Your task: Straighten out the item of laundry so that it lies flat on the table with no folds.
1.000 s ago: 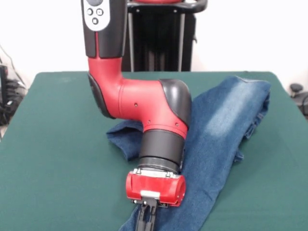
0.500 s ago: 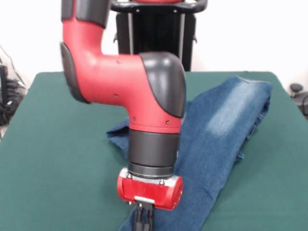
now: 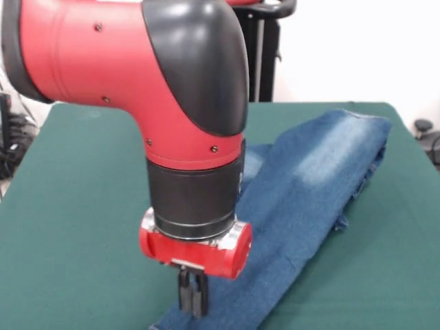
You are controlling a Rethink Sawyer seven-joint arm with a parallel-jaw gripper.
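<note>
Jeans of blue denim lie in a folded diagonal strip across the right half of the green table, from the far right corner down to the near edge, a pale faded patch near the far end. The red and black arm fills the middle of the view and hides the cloth behind it. Its gripper points down at the strip's near end; whether the fingers have hold of the denim cannot be told.
</note>
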